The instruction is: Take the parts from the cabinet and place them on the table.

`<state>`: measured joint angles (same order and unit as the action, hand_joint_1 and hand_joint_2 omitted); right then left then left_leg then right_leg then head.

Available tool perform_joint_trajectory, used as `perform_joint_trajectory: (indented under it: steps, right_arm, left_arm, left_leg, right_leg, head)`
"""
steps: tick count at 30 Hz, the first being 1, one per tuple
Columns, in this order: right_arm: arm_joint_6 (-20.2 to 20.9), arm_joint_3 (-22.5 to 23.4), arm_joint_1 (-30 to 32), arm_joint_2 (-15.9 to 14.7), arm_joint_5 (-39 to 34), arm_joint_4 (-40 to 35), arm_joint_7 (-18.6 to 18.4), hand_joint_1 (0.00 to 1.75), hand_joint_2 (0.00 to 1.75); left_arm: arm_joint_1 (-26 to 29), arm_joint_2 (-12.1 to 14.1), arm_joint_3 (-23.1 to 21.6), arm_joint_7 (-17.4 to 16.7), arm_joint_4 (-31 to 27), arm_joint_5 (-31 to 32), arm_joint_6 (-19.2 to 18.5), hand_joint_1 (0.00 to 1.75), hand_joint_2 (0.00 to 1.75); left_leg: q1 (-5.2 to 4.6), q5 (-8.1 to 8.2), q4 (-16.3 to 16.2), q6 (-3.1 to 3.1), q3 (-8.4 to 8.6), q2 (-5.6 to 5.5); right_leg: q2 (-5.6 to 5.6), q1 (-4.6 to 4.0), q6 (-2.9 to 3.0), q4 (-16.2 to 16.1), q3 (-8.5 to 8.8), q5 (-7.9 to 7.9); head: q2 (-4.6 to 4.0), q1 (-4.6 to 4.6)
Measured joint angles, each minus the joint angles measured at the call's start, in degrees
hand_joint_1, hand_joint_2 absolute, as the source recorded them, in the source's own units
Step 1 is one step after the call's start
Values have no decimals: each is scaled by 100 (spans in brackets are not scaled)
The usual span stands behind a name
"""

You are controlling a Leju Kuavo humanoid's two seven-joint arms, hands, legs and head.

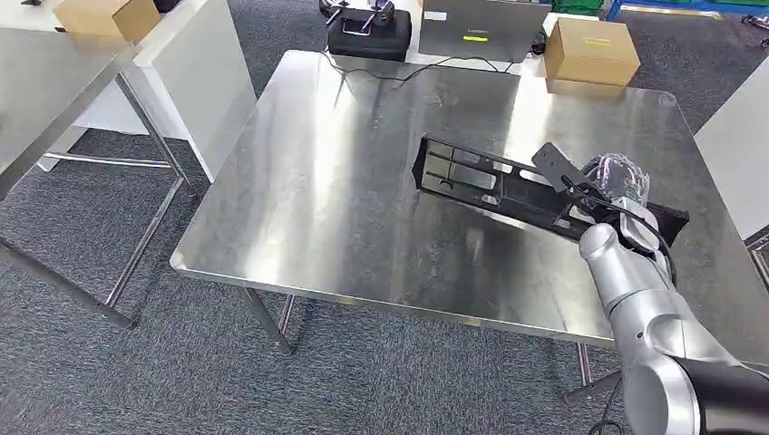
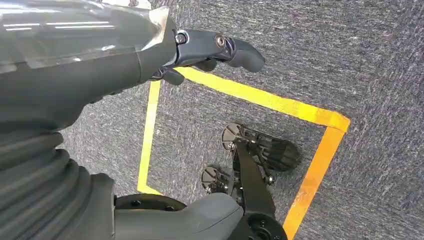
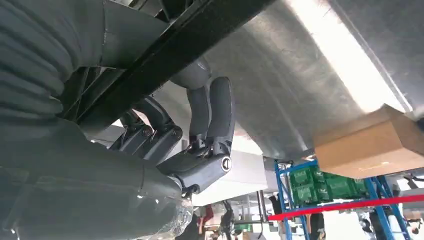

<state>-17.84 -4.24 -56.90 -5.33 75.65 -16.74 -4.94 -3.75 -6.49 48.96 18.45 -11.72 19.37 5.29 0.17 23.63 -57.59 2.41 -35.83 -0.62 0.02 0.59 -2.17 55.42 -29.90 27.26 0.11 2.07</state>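
Steel table bears a stiff black frame at three o'clock; right hand clasps its end rail, left hand hangs slack.

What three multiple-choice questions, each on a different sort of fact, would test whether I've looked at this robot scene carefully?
1. Where does the long black part lie?
A. on the carpet
B. on the steel table
C. on a cardboard box

2. What colour is the tape on the floor under the hanging left hand?
A. yellow
B. white
C. green

3. What is the right hand doing?
A. hanging empty
B. pressing a laptop
C. gripping the black part

Answers:
1 B: the black part rests across the steel table.
2 A: yellow tape lines the carpet below the left hand.
3 C: the right hand has its fingers curled round the part's bar.
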Motion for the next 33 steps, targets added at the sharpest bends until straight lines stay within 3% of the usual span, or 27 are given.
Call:
perform_joint_trajectory:
  steps: [16, 17, 26, 27, 33]
  right_arm:
    - [-11, 13, 0, 0, 20, 0, -2, 175, 175]
    - [-11, 13, 0, 0, 20, 0, -2, 0, 0]
    - [-11, 41, 0, -2, 37, 0, 0, 0, 0]
    - [-11, 44, 0, -2, 39, 0, 0, 0, 0]
    - [-4, 44, 0, 9, 77, 0, -35, 0, 0]
  left_arm:
    - [1, 0, 2, 2, 0, 26, 11, 0, 175]
    - [1, 0, 2, 2, 0, 26, 11, 0, 175]
    - [7, 4, 2, 48, 0, 85, -48, 0, 175]
    - [7, 4, 2, 48, 0, 85, -46, 0, 0]
    - [7, 13, 11, 52, 0, 70, -50, 0, 0]
  left_leg:
    - [0, 0, 0, 0, 0, 0]
    - [0, 0, 0, 0, 0, 0]
    - [0, 0, 0, 0, 0, 1]
    - [0, 0, 0, 0, 0, 1]
    - [0, 0, 0, 0, 0, 0]
  right_leg:
    - [0, 0, 0, 0, 0, 0]
    - [0, 0, 0, 0, 0, 0]
    - [0, 0, 0, 0, -1, 0]
    - [0, 0, 0, 0, 0, 0]
    - [0, 0, 0, 0, 0, 0]
  head:
    - [0, -2]
    - [0, -2]
    - [0, -2]
    - [0, 0]
    - [0, -2]
